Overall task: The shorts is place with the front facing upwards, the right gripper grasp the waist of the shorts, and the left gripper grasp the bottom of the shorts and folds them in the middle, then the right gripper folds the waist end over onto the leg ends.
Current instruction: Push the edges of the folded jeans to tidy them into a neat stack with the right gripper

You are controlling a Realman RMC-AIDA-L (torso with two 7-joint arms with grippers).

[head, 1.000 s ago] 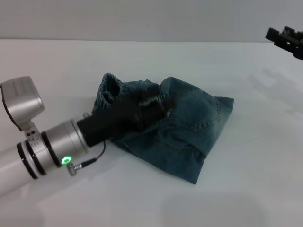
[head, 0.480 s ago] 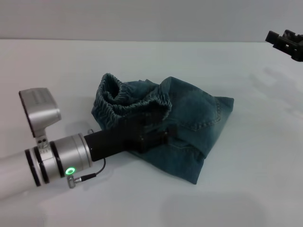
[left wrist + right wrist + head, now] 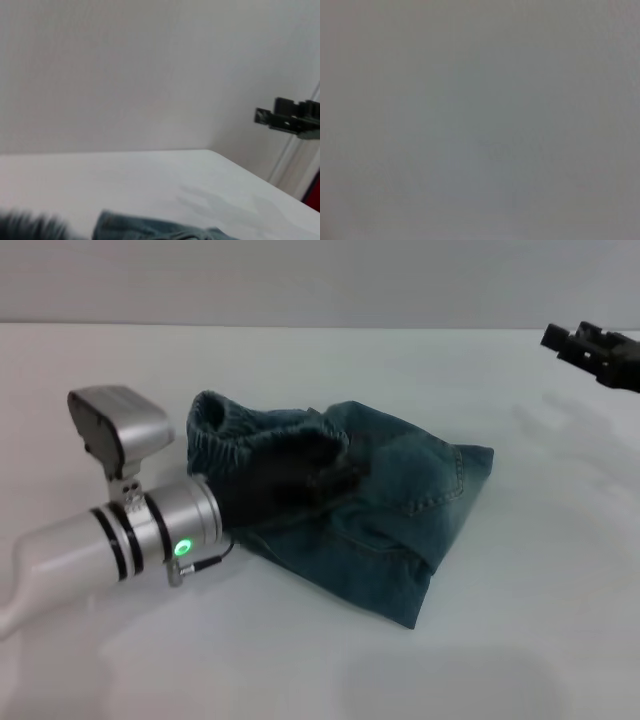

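At the middle of the head view lie the shorts (image 3: 400,510), a bunched, folded heap of blue-green denim on the white table (image 3: 300,660). The gathered elastic waistband (image 3: 225,430) stands up in a loose open ring at the heap's upper left, while the flatter folded part with a stitched pocket spreads toward the right and tapers to a corner at lower centre. The leg ends cannot be told apart within the folds. Pressed against the waistband side of the heap is the left gripper (image 3: 325,472), black, its tip sunk among the dark folds just below the elastic rim; whether its fingers are apart or clamped on cloth cannot be told, since the denim hides them. Behind it the silver left arm (image 3: 110,540) runs down to the lower left of the frame, with a green light on its wrist ring and a grey camera block above. Well apart, at the upper right edge of the frame, the right gripper (image 3: 590,348) hangs above the table, touching nothing; its fingers are partly open. From the left wrist view a strip of denim shows along the bottom edge, and the right gripper (image 3: 287,120) appears at the right, against the pale wall. Only plain grey fills the right wrist view.
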